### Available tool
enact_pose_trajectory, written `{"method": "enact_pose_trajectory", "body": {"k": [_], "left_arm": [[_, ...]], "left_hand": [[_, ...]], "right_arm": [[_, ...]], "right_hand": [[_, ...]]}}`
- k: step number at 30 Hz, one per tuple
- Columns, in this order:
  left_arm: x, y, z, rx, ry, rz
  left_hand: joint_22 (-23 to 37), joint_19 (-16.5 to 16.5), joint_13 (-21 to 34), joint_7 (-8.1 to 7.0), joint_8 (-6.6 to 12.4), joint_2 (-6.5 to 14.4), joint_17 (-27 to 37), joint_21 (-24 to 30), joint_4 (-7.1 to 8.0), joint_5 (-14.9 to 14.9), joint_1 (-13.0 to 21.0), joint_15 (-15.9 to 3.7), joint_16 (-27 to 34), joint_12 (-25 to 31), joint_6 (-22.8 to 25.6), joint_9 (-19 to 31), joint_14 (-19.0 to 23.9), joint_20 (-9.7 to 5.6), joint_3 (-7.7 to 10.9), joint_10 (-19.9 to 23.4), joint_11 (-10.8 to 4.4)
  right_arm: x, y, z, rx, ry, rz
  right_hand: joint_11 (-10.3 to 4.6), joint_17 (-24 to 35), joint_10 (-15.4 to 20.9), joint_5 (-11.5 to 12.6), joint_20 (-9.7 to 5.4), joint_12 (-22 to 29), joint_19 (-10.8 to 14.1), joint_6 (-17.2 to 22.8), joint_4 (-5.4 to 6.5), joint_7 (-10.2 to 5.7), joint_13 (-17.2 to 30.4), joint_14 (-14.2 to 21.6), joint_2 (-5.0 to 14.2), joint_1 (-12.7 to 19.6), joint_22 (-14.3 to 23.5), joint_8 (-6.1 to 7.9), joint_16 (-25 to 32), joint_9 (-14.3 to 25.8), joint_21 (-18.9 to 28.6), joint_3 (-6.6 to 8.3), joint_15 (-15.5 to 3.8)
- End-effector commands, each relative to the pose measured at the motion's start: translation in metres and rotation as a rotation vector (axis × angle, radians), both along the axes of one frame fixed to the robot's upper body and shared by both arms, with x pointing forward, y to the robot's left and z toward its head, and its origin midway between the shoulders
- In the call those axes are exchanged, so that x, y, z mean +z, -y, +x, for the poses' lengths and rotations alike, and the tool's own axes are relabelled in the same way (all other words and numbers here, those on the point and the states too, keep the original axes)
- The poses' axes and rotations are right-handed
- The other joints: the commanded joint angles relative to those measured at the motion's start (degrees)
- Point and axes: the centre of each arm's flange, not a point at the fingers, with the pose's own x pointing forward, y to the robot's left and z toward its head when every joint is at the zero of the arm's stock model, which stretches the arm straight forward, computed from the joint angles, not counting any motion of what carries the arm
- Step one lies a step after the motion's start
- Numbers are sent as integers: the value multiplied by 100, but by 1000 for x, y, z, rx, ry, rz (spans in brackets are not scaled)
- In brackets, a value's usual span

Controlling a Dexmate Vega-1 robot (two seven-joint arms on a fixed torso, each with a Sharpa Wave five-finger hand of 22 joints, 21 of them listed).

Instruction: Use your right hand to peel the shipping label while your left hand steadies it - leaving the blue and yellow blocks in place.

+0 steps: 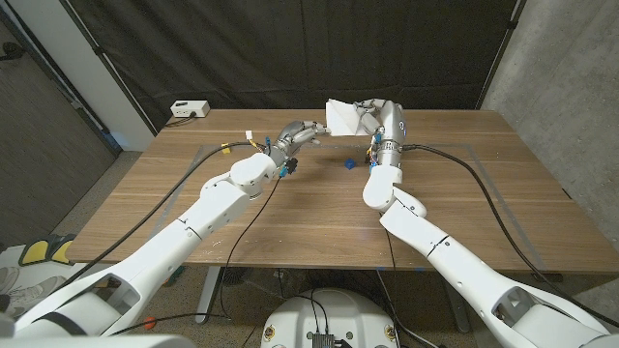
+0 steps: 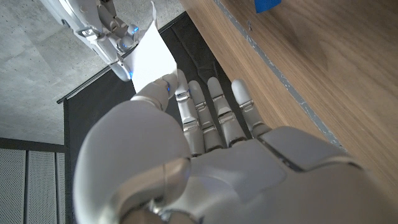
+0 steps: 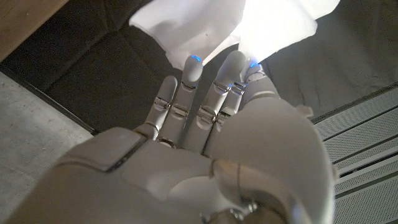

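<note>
The white shipping label [image 1: 343,116] is lifted off the table at the far middle. My right hand [image 1: 379,118] grips its right side, with the fingers [image 3: 227,68] reaching up onto the sheet [image 3: 249,25]. My left hand [image 1: 302,131] reaches in from the left with straight fingers, and its thumb [image 2: 160,89] pinches the lower corner of the sheet [image 2: 152,56]. In the left wrist view my right hand [image 2: 106,28] grips the sheet's other edge. The blue block [image 1: 348,162] lies on the wood below the label, and a corner of the blue block [image 2: 267,5] shows apart from both hands.
A white box [image 1: 189,109] sits at the table's far left corner. Grey tape lines [image 1: 208,147] mark a rectangle on the wooden table [image 1: 319,213]. Black cables trail from both arms across the top. A dark curtain hangs behind the far edge.
</note>
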Motion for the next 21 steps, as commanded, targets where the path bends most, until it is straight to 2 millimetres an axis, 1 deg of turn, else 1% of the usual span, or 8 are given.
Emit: {"method": "enact_pose_trajectory", "body": {"k": [1,5,11,12,16,21], "left_arm": [[-9,-4,-5,0,-22,-35],[-10,-5,-6,-3,-23,-38],[-11,-7,-7,-3,-22,-44],[-11,-7,-7,-1,-22,-46],[-11,-8,-7,-6,-22,-47],[-10,-9,-6,-9,-22,-47]], "left_hand": [[-42,33,38,-31,388,17,-2,15,210,49,51,-737,-16,49,35,2132,68,-32,268,86,-58],[-89,65,35,-65,398,10,-11,17,211,64,42,-742,-21,50,50,2120,84,-48,280,104,-61],[-150,86,39,-49,424,1,-27,34,214,80,25,-764,-38,52,53,2124,97,-65,301,117,-65],[-166,91,31,-69,422,0,-30,35,216,81,21,-764,-41,47,66,2104,98,-72,304,120,-59],[-206,94,45,-58,425,-4,-42,55,216,88,12,-772,-51,52,66,2077,114,-80,321,124,-77],[-221,84,48,-61,444,5,-48,87,225,94,-1,-758,-62,50,39,2096,110,-72,333,123,-62]], "right_arm": [[-5,8,-3,-88,6,89],[-5,9,-2,-98,-2,98],[-6,13,0,-90,-26,126],[-6,13,0,-93,-26,124],[-6,12,0,-96,-29,130],[-6,11,1,-89,-46,133]], "right_hand": [[11,20,50,-36,-242,1,3,54,-11,1,27,10,67,40,17,10,50,45,12,-41,-798],[3,11,58,-40,-232,-4,3,57,-12,12,25,4,80,55,21,2,45,50,18,-60,-798],[4,-7,44,-49,-239,-8,-10,47,-14,1,47,-9,96,80,29,-9,33,73,23,-100,-798],[-2,5,31,-51,-232,-6,-7,48,-15,0,61,4,95,84,30,-9,47,78,26,-108,-797],[5,0,39,-56,-251,-23,-14,53,-12,4,42,-5,104,94,34,-23,45,74,26,-135,-798],[5,-4,24,-60,-248,-26,-19,50,-13,9,62,-2,113,112,38,-38,47,81,28,-171,-798]]}}
